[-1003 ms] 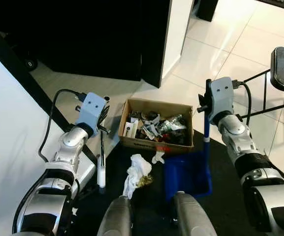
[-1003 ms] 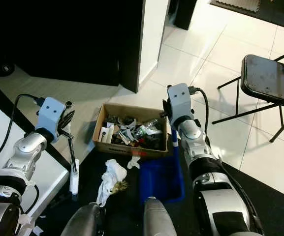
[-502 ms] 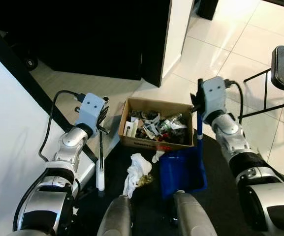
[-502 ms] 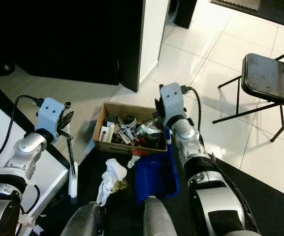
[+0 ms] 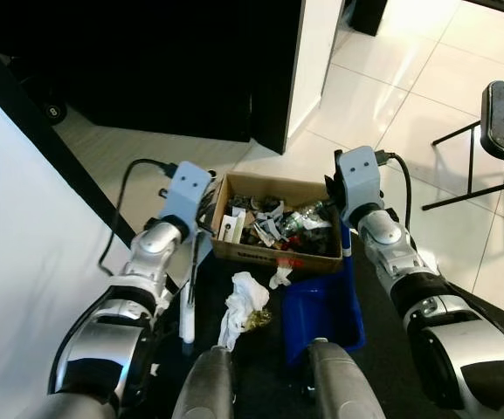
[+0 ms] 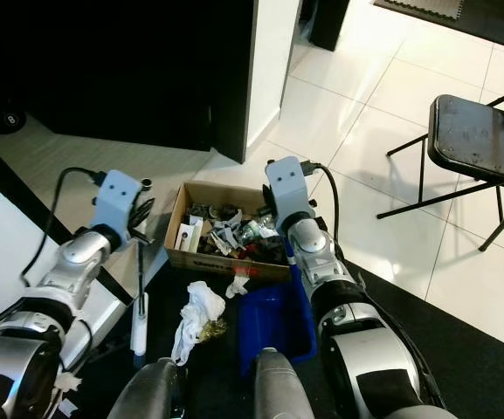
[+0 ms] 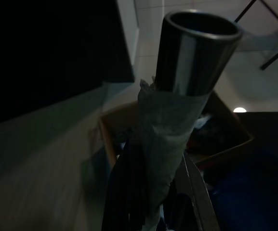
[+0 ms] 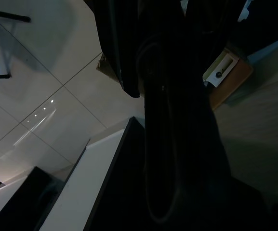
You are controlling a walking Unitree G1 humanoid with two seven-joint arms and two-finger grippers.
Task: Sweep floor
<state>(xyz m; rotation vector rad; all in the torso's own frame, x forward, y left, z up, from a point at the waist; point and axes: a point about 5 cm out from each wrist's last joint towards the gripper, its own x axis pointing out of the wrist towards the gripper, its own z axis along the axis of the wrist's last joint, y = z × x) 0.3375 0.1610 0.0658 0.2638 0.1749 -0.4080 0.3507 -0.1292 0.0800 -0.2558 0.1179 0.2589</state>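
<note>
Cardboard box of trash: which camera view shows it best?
The right eye view: the whole cardboard box and its litter show from above, beside the blue dustpan. The left eye view is nearly as good. The left wrist view gives a dim corner behind the broom handle; the right wrist view, an edge.

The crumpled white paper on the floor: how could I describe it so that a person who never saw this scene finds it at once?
Start at the open cardboard box full of mixed trash, standing where the black mat meets the pale floor. On the mat before the box, left of the blue dustpan, lies the crumpled white paper. It is the biggest loose piece; only a small white scrap and a small golden crumpled bit lie nearby.
</note>
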